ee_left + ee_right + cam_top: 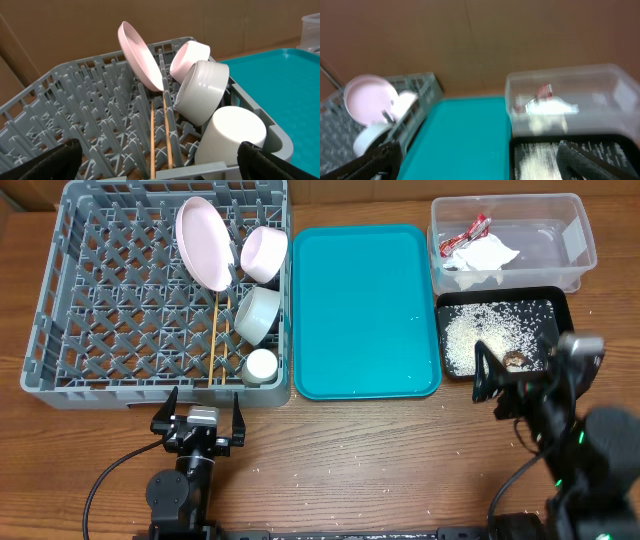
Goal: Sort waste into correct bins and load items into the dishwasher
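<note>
Wooden counter (380, 450) underneath. Nearest, left end effector (203, 404) and right end effector (522, 370), both spread wide, holding nothing. Next, grey dish rack (60, 310) with cup (260, 365), chopsticks (215, 340), two bowls (258, 313) and plate (203, 242); teal tray (365, 310) alongside; black tray (560, 305) with rice grains (465, 340) and brown lump (515, 360). Farthest, clear tub (575, 240) with red-and-white wrapper (468, 235) and white napkin (485, 258).

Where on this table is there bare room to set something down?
The teal tray is bare, between the dish rack and the clear tub and black tray. The rack's left pegs stand free; so does the table in front of the tray. Crowded: the rack's right side with plate, bowls, cup, chopsticks.
</note>
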